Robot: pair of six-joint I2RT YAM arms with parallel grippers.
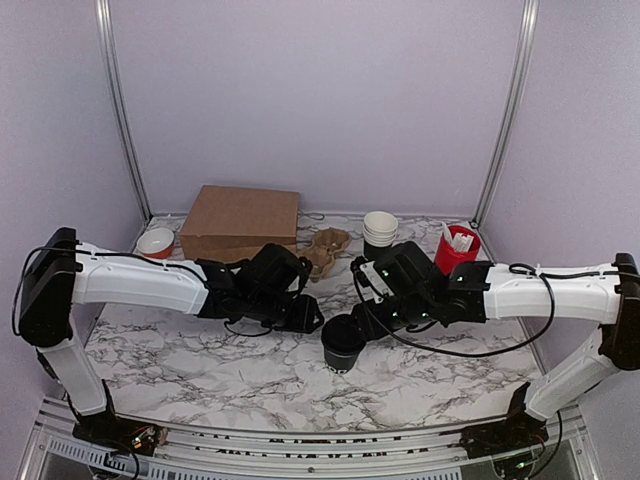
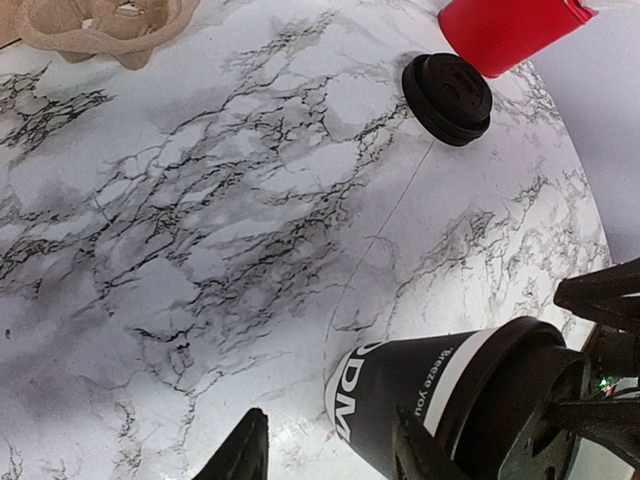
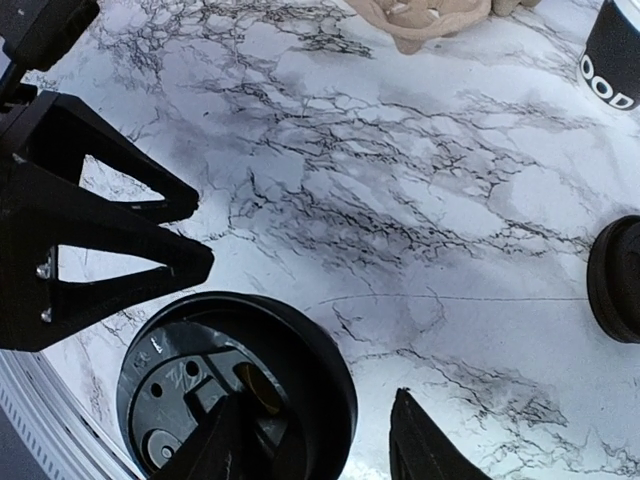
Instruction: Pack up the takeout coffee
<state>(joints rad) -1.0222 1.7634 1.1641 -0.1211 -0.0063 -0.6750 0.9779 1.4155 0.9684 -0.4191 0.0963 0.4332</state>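
The right tool (image 3: 320, 400) hangs over the cup (image 1: 343, 347) with its fingers apart, gripping nothing. One finger crosses above the lid (image 3: 165, 395) and the other stands clear of the lid's right rim. The left tool (image 3: 205, 232) sits just left of the cup, also parted with nothing between its fingers. In the left wrist view one finger overlaps the cup's side, but I cannot tell whether it touches.

The cup stands upright on the tabletop (image 1: 200, 370), near the middle and toward the near edge. Its long axis is vertical, base down, mouth up and capped by the lid, with white print on its side. A second lid (image 2: 447, 97) lies flat near the red tub (image 1: 455, 252) at the far right. Along the far side are a cup stack (image 1: 380, 228), a carrier (image 1: 328, 250), a box (image 1: 240, 222) and a bowl (image 1: 155, 242).
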